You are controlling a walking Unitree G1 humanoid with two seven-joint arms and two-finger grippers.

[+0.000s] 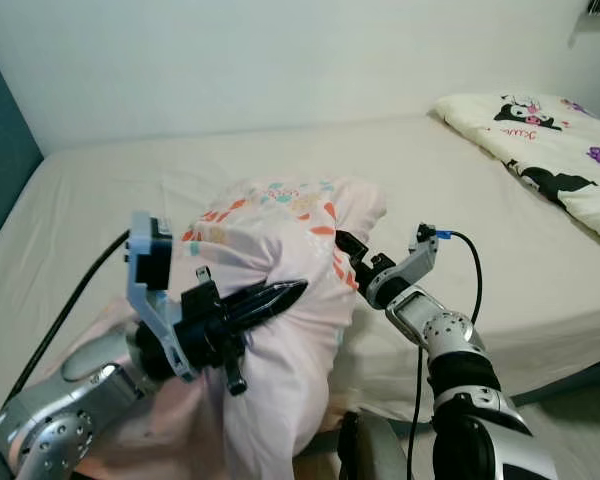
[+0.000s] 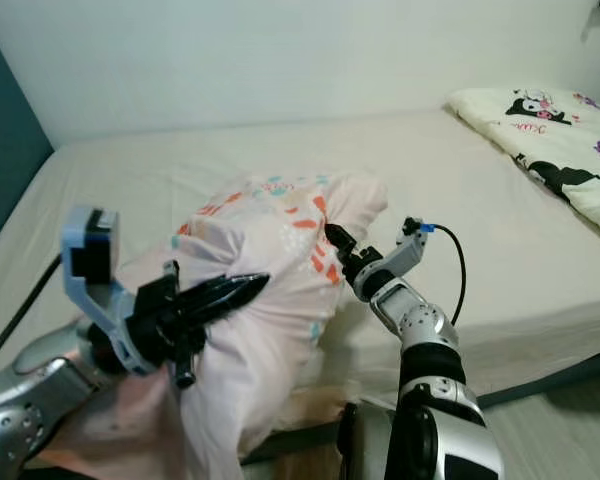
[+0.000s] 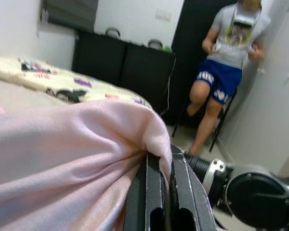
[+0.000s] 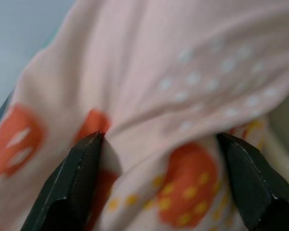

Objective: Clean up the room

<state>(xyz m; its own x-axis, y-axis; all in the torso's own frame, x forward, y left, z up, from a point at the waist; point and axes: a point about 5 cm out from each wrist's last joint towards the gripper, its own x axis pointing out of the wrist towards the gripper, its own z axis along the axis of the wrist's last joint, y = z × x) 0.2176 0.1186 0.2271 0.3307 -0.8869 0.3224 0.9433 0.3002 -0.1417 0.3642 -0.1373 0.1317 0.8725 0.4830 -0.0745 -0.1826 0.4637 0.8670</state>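
Note:
A pink blanket [image 1: 280,240] with orange and teal prints is bunched in a heap at the near edge of the bed [image 1: 130,180]. My left gripper [image 1: 295,290] is shut on a fold of this pink blanket, and the left wrist view shows the cloth [image 3: 86,144] pinched between the two black fingers [image 3: 144,192]. My right gripper [image 1: 346,250] presses into the heap's right side. It is open, with its fingers [image 4: 82,173] spread wide and printed cloth [image 4: 173,120] bulging between them.
A cream quilt [image 1: 550,140] with cartoon prints lies at the bed's far right corner. A teal wall [image 1: 0,170] borders the bed on the left. In the left wrist view a person [image 3: 226,72] sits beside black cabinets [image 3: 120,62].

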